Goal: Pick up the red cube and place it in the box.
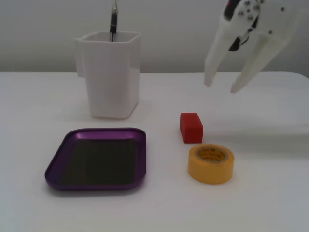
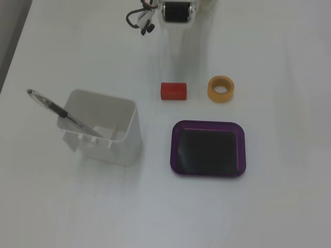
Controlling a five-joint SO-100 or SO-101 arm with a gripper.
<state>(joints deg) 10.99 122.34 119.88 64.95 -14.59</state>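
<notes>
the gripper [image 1: 221, 88] is hanging above the surface [image 1: 270, 193] with jaws spread and holding nothing, ready to descend, while the red cube [image 1: 191, 127] is lying beside the tape roll [image 1: 211, 164], apart from the box [image 1: 96, 159].

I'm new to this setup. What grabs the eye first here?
The red cube beside the yellow tape roll stands out on the white table. Left of them in that fixed view lies the purple box, with the open hand hanging above.
</notes>
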